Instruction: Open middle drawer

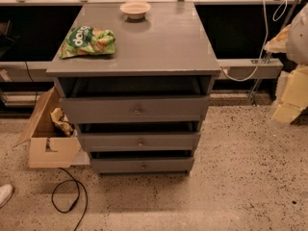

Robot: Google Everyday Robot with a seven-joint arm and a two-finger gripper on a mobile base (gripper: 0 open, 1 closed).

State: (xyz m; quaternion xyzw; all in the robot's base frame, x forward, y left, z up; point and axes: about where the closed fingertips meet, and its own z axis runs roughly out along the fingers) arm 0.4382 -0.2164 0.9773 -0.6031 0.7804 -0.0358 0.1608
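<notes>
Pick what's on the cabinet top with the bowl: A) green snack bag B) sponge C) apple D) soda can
A: a green snack bag lies on the left side of the cabinet top, nearer the front edge than the bowl. The gripper hangs at the right edge of the view, well away from the middle drawer.

Cream-white pincer (290, 97), right edge

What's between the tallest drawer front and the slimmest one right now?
The middle drawer, with its brass knob centred and dark gaps above and below it, as the camera view shows. The hand is in view at the right edge.
</notes>
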